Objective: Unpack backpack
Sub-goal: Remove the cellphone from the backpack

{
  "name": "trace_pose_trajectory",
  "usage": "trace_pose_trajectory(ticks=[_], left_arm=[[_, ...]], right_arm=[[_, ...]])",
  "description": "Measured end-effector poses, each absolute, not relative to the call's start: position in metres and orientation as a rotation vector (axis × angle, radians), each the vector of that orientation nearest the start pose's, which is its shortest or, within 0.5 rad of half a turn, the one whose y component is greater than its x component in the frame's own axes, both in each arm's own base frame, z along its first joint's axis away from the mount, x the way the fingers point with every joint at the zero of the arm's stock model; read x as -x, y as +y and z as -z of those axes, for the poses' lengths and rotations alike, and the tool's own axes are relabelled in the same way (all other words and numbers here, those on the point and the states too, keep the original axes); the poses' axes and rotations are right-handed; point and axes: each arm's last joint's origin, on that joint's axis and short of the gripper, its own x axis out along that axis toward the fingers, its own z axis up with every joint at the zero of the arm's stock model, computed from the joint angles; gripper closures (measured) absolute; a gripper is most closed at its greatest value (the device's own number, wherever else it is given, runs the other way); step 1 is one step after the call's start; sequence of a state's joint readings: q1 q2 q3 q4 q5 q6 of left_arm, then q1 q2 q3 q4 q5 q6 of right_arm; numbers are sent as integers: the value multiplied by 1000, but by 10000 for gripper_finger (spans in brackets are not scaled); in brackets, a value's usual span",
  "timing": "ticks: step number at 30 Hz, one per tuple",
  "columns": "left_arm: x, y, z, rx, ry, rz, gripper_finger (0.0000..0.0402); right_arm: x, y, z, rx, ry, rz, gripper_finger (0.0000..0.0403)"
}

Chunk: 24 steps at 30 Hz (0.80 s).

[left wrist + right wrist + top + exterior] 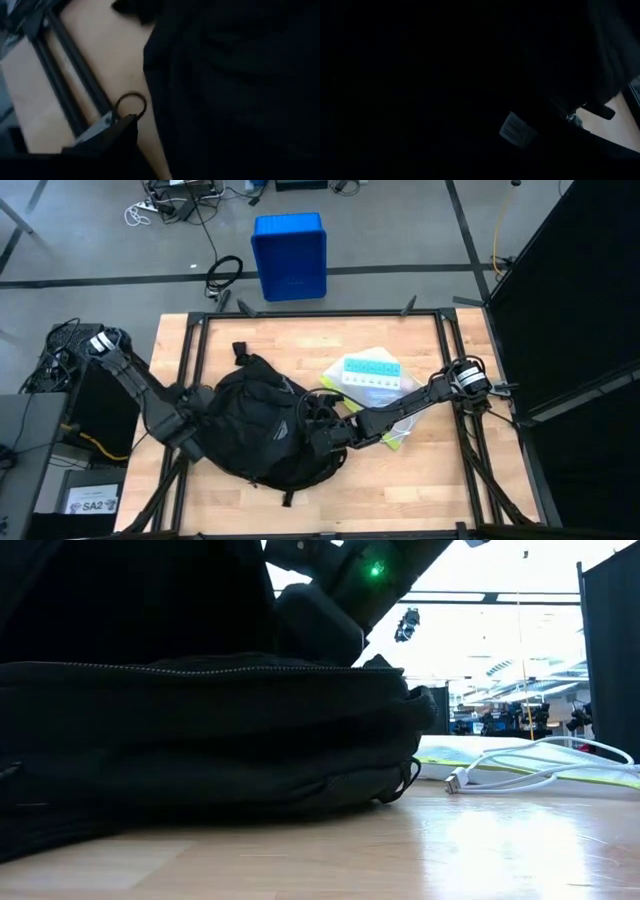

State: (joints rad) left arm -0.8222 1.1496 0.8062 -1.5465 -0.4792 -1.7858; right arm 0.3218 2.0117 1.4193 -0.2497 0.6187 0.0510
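Pill organizer, white cable on table; blue bin beyond.

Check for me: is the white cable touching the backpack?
Apart. In the low view the white cable ends at its plug on the table, with bare wood showing between the plug and the backpack.

The rounded black backpack lies flat on the wooden table, small white triangular logo facing up.
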Motion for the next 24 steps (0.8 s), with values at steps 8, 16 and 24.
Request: trace_pose_trajectory(ticks=[8,16,24], left_arm=[[-115,-79,-225,360,1121,-961,153],[-125,-70,-221,409,1177,-995,154],[-137,-64,-201,450,1209,-985,154]], right_arm=[[-415,121,-188,324,731,280,152],[-415,125,-189,324,716,268,158],[-415,126,-189,332,715,262,147]])
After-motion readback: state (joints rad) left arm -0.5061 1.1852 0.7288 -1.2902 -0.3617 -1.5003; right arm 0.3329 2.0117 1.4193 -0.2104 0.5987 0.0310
